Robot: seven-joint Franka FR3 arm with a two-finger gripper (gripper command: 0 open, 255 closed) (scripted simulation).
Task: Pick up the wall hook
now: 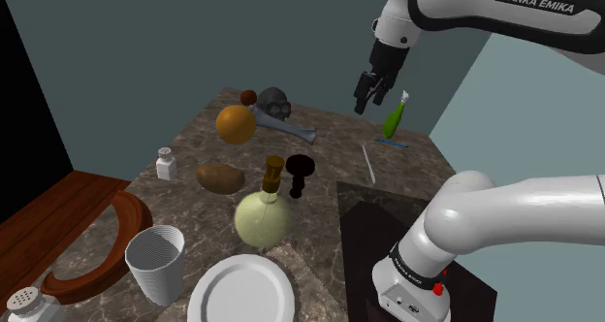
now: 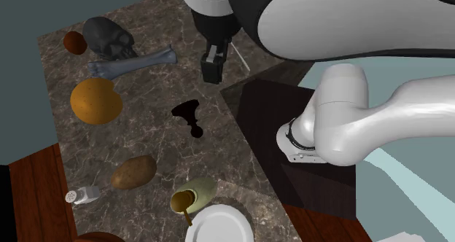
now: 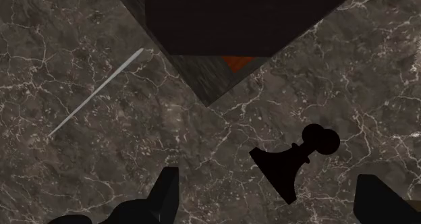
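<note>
Black two-finger tool [image 1: 366, 99] (spread, high above the marble table [image 1: 334, 155]) looks down on a dark pawn-shaped wall hook [image 3: 297, 158]; a thin grey rod [image 3: 94, 94] lies nearby.

Dim, flat, even light on the dark marble counter [image 1: 334, 147]; crisp render edges.

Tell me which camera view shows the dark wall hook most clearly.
The wrist view: the dark wall hook is closest there, knob and flared end clearly outlined on the marble top. The shoulder view shows it beside the round bottle; the second exterior view shows it from above, farther away.
</note>
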